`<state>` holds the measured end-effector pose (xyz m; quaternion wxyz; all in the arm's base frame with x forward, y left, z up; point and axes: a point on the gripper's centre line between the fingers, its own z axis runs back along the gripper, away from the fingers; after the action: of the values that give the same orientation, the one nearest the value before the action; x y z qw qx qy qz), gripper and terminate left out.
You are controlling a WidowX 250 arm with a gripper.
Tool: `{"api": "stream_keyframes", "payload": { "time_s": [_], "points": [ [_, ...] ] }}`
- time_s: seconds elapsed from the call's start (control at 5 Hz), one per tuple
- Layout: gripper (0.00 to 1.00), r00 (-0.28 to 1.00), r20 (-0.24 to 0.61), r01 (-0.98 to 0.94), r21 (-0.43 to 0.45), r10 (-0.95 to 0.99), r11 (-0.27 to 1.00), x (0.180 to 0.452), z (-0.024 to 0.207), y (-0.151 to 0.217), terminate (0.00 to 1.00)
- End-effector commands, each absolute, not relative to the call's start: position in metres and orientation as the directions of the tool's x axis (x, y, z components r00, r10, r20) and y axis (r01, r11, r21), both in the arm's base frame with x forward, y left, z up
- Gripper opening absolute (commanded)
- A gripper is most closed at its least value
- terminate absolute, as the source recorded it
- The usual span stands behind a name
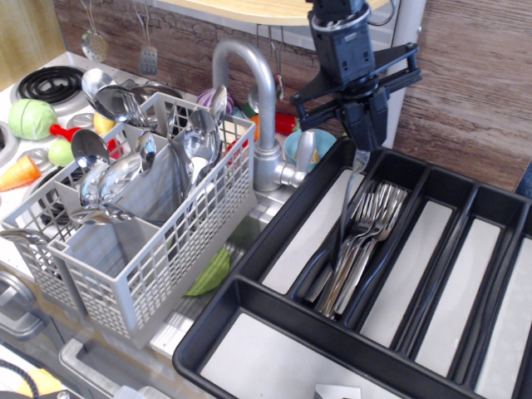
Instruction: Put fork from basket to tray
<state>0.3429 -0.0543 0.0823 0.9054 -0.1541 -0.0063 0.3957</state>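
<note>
My gripper hangs over the far left end of the black tray, shut on the top of a silver fork. The fork hangs nearly upright, and its lower end reaches down into the tray's second long compartment, among several other forks lying there. The grey grid-walled basket stands to the left of the tray and holds several spoons and other cutlery.
A curved metal faucet rises between basket and tray, close to the left of my gripper. Toy vegetables and a stove burner lie at the far left. A green toy lies in the sink beneath. A wooden shelf runs overhead.
</note>
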Motion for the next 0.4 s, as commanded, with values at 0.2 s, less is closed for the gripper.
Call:
{"api": "stream_keyframes", "payload": {
  "time_s": [0.2],
  "points": [
    [0.00,0.715,-0.130,-0.689,-0.298,0.687,0.661,0.3432,0.0801,-0.0505,0.00]
  ]
}}
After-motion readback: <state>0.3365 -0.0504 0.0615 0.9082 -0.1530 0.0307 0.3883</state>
